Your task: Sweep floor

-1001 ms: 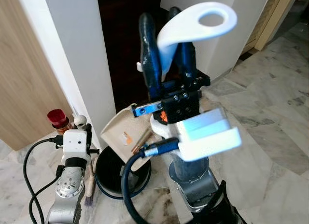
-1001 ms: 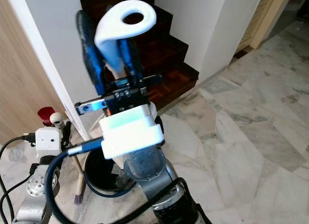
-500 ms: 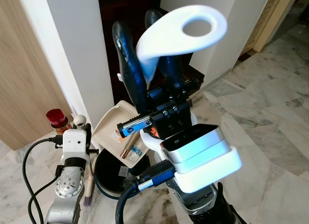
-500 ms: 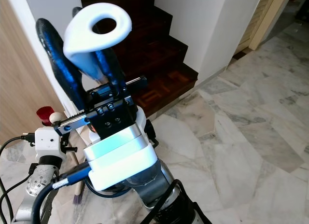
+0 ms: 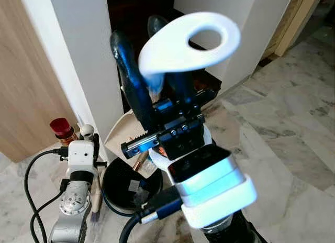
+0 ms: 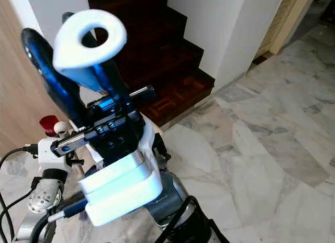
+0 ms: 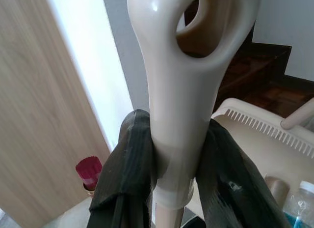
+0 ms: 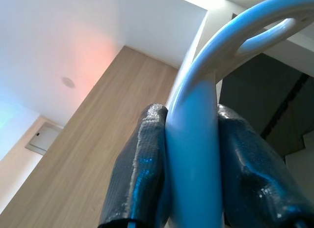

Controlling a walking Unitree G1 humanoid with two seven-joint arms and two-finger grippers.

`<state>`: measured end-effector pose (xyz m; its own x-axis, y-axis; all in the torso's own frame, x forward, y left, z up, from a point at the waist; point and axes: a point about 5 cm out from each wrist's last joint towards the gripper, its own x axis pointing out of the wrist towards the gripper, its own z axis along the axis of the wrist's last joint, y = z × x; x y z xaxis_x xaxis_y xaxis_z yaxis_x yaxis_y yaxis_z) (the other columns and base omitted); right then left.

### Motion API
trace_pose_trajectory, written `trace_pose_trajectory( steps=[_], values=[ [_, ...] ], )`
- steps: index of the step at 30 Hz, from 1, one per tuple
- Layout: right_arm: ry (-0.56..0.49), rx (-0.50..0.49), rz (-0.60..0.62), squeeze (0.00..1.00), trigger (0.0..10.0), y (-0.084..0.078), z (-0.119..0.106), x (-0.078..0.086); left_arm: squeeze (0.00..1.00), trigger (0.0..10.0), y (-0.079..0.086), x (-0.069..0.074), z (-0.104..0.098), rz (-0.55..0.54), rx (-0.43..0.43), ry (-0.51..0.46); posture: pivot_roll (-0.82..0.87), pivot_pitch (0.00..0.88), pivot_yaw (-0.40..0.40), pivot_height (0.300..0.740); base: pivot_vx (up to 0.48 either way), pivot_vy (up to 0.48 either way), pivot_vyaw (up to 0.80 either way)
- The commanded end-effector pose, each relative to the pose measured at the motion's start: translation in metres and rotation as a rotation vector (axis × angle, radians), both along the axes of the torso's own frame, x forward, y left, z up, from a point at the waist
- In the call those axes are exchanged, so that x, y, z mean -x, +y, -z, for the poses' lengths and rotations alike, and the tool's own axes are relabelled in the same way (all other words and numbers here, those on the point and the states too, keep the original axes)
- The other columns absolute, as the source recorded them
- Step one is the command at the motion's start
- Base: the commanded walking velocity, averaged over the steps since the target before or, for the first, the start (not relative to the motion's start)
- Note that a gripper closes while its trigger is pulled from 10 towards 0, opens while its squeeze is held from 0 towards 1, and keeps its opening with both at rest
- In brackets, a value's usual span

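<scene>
The right gripper (image 8: 191, 169) is raised high before the camera, its fingers (image 8: 140, 164) clamped on the white looped dustpan handle (image 5: 188, 44). The cream dustpan (image 7: 255, 134) hangs tilted over a black bin (image 5: 125, 188) on the marble floor (image 5: 293, 122), near the dark wooden stairs (image 6: 167, 70). The left gripper (image 7: 176, 164) is low beside the wall, its fingers (image 7: 127, 164) closed around the beige brush handle (image 7: 181, 90). A red-capped bottle (image 5: 62, 129) stands near the wooden panel.

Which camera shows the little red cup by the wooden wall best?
The left eye view: the red cup stands whole on the floor beside the wooden panel. The right eye view shows it partly cut off behind the left arm; the left wrist view shows it small and low.
</scene>
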<state>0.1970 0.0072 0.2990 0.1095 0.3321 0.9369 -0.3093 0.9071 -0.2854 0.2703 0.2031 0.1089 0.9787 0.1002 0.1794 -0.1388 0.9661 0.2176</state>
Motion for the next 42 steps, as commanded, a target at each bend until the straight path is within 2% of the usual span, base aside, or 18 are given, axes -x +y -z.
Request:
trace_pose_trajectory(
  steps=[1, 10, 16, 19, 25, 28, 32, 37, 42],
  values=[
    [-0.135, -0.036, -0.040, 0.00, 10.0, 0.000, -0.015, 0.016, 0.00, 10.0, -0.004, -0.001, -0.003, 0.032, -0.044, -0.021, 0.14, 0.098, -0.073, 0.740, 0.000, 0.000, 0.00],
    [-0.162, -0.030, -0.038, 0.00, 10.0, 0.002, -0.014, 0.020, 0.00, 10.0, -0.004, 0.000, -0.003, 0.036, -0.053, -0.023, 0.14, 0.100, -0.074, 0.740, 0.000, 0.000, 0.00],
    [-0.159, -0.026, -0.006, 0.00, 10.0, 0.002, -0.014, 0.016, 0.00, 10.0, -0.005, -0.001, -0.003, 0.040, -0.056, -0.023, 0.14, 0.098, -0.074, 0.740, 0.000, 0.000, 0.00],
    [-0.152, 0.004, 0.093, 0.00, 10.0, -0.003, -0.013, 0.002, 0.00, 10.0, -0.006, -0.001, -0.003, 0.042, -0.058, -0.024, 0.14, 0.096, -0.074, 0.740, 0.000, 0.000, 0.00],
    [-0.130, 0.051, 0.412, 0.00, 10.0, -0.041, -0.013, -0.045, 0.00, 10.0, -0.007, -0.001, -0.003, 0.044, -0.060, -0.022, 0.14, 0.093, -0.070, 0.740, 0.000, 0.000, 0.00],
    [-0.086, 0.045, 0.442, 0.00, 10.0, -0.055, -0.011, -0.056, 0.00, 10.0, -0.007, 0.000, -0.002, 0.047, -0.060, -0.020, 0.13, 0.090, -0.067, 0.740, 0.000, 0.000, 0.00],
    [-0.083, 0.040, 0.409, 0.00, 10.0, -0.049, -0.011, -0.050, 0.00, 10.0, -0.007, 0.000, -0.002, 0.051, -0.062, -0.019, 0.13, 0.091, -0.067, 0.740, 0.000, 0.000, 0.00],
    [-0.019, 0.003, 0.370, 0.00, 10.0, -0.042, -0.007, -0.048, 0.00, 10.0, -0.008, 0.000, -0.003, 0.051, -0.062, -0.022, 0.14, 0.093, -0.067, 0.740, 0.000, 0.000, 0.00],
    [0.045, 0.002, 0.408, 0.00, 10.0, -0.047, -0.002, -0.054, 0.00, 10.0, -0.006, 0.000, -0.004, 0.049, -0.066, -0.019, 0.13, 0.097, -0.064, 0.740, 0.000, 0.000, 0.00]
  ],
)
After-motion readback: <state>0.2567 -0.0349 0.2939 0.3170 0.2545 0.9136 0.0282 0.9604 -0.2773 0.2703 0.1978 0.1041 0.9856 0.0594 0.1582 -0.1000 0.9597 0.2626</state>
